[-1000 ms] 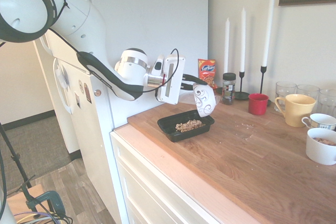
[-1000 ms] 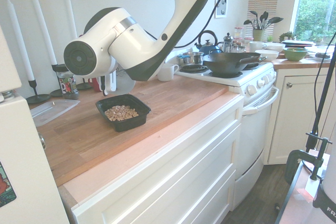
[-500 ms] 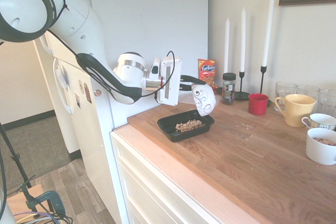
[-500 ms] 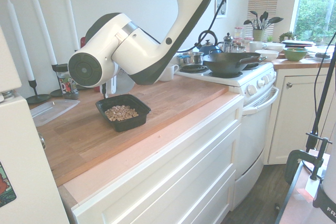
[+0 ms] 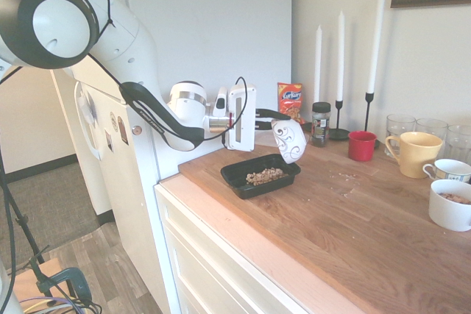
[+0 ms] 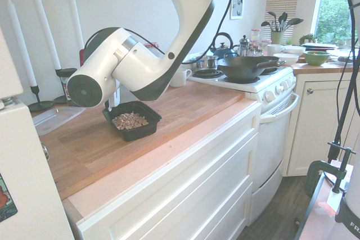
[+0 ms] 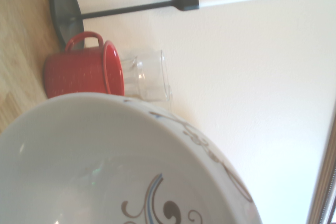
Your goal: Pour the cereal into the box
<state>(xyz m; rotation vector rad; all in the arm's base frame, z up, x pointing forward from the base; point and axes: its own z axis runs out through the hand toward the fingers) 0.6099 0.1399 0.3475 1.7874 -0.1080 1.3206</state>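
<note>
The black box sits near the left end of the wooden counter and holds a heap of tan cereal; it shows too in the second exterior view as box with cereal. My gripper is shut on the rim of a white patterned bowl, which hangs tipped on its side just above the box's far end. The bowl's inside fills the lower left of the wrist view and looks bare. In the second exterior view the arm hides the bowl and the fingers.
An orange-red snack bag, a dark jar, tall white candles, a red mug, a yellow mug, glasses and white cups stand at the back right. A clear flat container lies behind the box. Crumbs dot the counter.
The arm has swung a little, moving the wrist toward the box. The cereal heap in the box looks the same.
</note>
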